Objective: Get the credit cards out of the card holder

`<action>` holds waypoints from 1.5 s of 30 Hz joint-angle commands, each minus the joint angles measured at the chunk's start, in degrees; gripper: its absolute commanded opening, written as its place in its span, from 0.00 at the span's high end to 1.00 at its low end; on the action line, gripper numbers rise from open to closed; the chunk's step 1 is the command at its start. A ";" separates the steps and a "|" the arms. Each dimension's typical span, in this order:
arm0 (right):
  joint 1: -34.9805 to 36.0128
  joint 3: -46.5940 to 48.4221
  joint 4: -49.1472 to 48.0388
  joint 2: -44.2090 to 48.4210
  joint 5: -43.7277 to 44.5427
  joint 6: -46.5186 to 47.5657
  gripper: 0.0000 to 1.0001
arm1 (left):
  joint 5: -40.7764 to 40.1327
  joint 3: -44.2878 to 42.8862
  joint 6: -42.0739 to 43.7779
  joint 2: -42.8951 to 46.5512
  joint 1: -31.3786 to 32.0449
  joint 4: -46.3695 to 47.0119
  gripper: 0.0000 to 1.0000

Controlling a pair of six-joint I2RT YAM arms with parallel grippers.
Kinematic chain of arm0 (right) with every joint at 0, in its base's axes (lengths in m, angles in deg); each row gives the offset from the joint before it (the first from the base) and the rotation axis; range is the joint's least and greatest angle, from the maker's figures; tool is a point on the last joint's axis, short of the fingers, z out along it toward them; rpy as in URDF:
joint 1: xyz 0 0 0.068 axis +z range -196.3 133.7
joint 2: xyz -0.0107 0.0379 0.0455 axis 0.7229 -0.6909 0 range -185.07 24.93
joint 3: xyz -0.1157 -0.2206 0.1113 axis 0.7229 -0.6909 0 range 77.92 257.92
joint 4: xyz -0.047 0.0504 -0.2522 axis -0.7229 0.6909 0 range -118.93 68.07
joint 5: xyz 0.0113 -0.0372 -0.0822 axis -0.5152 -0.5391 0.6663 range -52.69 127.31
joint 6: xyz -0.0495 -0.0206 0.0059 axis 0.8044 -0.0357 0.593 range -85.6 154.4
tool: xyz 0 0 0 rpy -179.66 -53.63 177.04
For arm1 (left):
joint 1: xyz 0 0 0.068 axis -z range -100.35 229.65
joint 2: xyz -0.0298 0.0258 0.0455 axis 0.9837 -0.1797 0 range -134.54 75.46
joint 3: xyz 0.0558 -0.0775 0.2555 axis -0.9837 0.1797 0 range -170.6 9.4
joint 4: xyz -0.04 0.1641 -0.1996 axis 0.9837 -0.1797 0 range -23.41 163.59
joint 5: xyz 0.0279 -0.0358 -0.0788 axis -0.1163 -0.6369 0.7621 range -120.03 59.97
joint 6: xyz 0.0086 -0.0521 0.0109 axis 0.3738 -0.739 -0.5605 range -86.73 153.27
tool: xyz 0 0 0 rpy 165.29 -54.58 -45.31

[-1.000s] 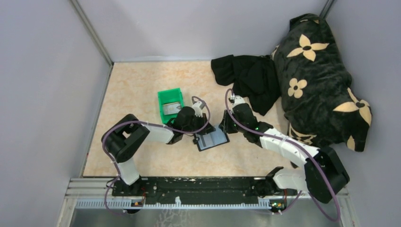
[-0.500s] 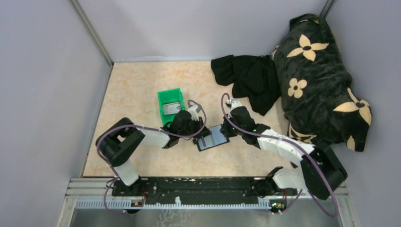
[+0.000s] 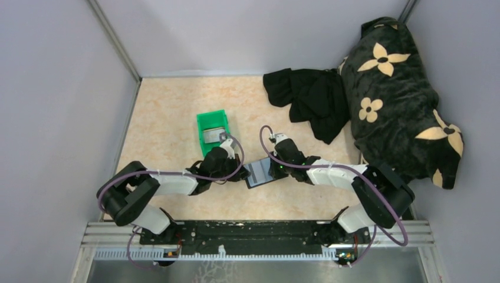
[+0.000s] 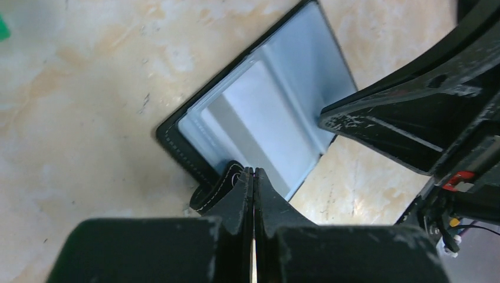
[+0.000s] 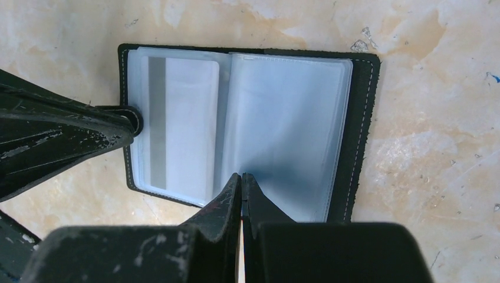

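Green bin: stands on the table, just beyond the left arm; 1 grey-white card lies flat inside.
Card holder: open flat on the table between the 2 grippers; 1 striped card sits in the clear sleeve on the tab's side.
Long axis: left to right across the arms, slightly tilted; tab points toward the left arm.
Left gripper: fingers pressed together, tips against the tab.
Right gripper: fingers pressed together, tips on the other sleeve beside the fold; whether they pinch it, cannot tell.
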 commanded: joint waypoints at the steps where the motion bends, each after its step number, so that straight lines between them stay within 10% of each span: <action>1: 0.52 2.64 -2.83 -1.14 0.40 0.02 1.00 | -2.42 0.79 -2.07 -0.39 0.03 -3.86 1.00; 45: 1.42 2.04 -3.68 -2.94 -0.71 -0.13 1.00 | 4.15 -8.04 -1.64 -8.61 0.05 -2.06 0.91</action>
